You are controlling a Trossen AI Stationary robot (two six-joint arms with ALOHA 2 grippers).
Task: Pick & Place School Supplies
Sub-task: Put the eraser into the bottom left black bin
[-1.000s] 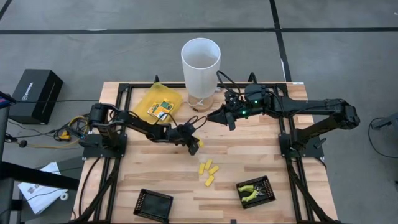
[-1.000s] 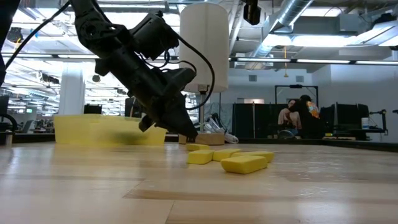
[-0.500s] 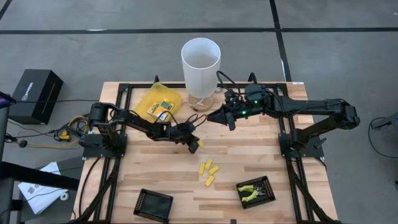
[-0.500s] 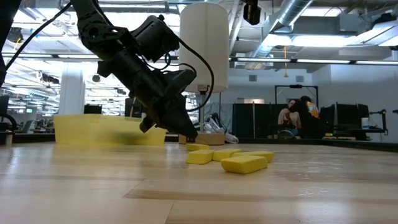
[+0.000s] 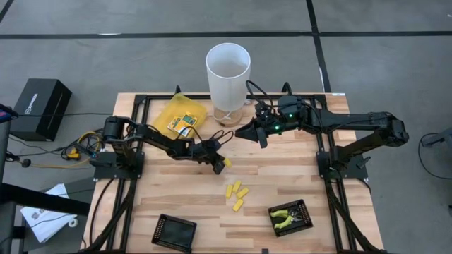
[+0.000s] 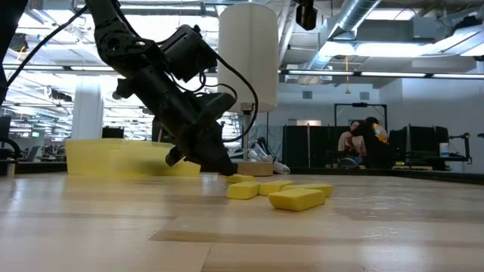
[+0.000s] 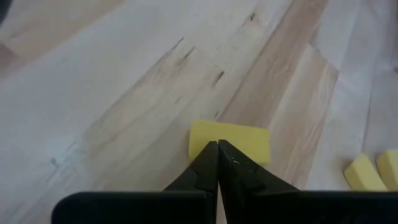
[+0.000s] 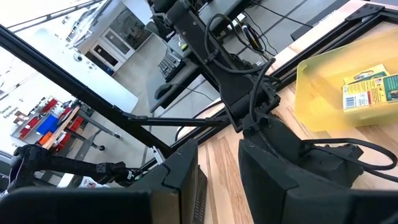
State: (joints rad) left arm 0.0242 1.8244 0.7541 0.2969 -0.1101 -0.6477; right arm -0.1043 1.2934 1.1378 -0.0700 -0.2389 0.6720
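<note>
A short yellow oblong piece (image 7: 239,138) lies flat on the wooden table (image 5: 282,166), near its middle. My left gripper (image 7: 217,144) is shut and slants down, its tips at that piece's near edge (image 5: 226,163). Four more yellow pieces (image 5: 236,195) lie in a cluster closer to the near edge. Yellow-green plier-like tools (image 5: 286,217) lie in a black tray (image 5: 304,208) at the near right. My right gripper (image 5: 240,132) hangs raised over the table's far middle; it is open (image 8: 217,171) with nothing between its fingers. My left gripper has its shut fingertips (image 7: 211,155) at the lone yellow piece's near long edge (image 7: 205,134), coming slanting down from the table's left. The piece lies flat on the wood. I cannot tell whether the tips touch it.
A tall white cylinder (image 5: 227,74) stands at the far edge. A translucent yellow bin (image 5: 181,118) with a labelled packet lies at the far left. A second black tray (image 5: 174,231) sits at the near left. Black frame rails (image 5: 321,155) run along both sides.
</note>
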